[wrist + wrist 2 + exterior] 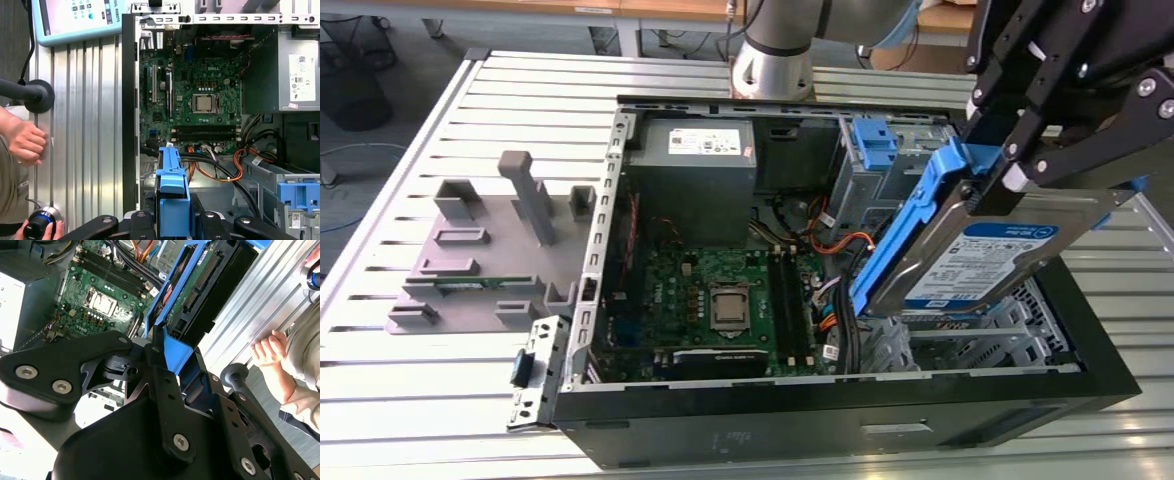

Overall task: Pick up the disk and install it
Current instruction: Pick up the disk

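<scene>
Claw [1011,172] clenched on tilted disk [987,250] above open computer case [854,412], blue latch [874,140] and cables [843,242] nearby

You have even white light from above in all three views, bright and without hard shadows. In the exterior view the ribbed worktop [414,400] shines pale, nearly washed out at its front. The disk [987,250] has a soft gleam on its metal face. The inside of the computer case [854,410] is dimmer, with shade along its walls. The black pincer [1047,180] clamped on the disk shows little detail in its dark parts. In the first wrist view the worktop ribs carry long streaks of glare and run straight to the borders. In the second wrist view a pale area beside the pincer body is burnt out to white.
</scene>
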Robot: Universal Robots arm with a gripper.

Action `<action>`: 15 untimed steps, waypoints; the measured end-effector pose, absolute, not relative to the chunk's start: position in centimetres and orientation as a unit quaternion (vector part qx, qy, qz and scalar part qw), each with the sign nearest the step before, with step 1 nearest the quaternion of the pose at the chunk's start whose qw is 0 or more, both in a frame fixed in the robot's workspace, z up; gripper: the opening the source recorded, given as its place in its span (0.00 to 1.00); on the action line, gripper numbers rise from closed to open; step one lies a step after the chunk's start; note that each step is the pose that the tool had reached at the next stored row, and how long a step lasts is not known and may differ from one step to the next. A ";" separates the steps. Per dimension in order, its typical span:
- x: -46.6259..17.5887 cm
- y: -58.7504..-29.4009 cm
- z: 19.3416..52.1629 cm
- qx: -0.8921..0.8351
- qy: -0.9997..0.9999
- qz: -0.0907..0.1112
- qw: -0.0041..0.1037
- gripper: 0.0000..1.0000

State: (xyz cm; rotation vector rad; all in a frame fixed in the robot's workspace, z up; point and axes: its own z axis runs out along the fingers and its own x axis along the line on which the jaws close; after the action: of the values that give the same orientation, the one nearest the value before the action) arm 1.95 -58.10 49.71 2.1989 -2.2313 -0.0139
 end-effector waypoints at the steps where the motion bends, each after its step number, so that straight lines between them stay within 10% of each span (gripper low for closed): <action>1: 2.1 -58.1 49.7 0.702 -0.712 -0.004 0.004 0.36; 15: 2.7 -58.1 49.7 0.702 -0.712 -0.004 0.005 0.36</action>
State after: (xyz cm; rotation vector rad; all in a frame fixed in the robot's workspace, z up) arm 2.65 -58.12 49.66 2.1988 -2.2310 -0.0140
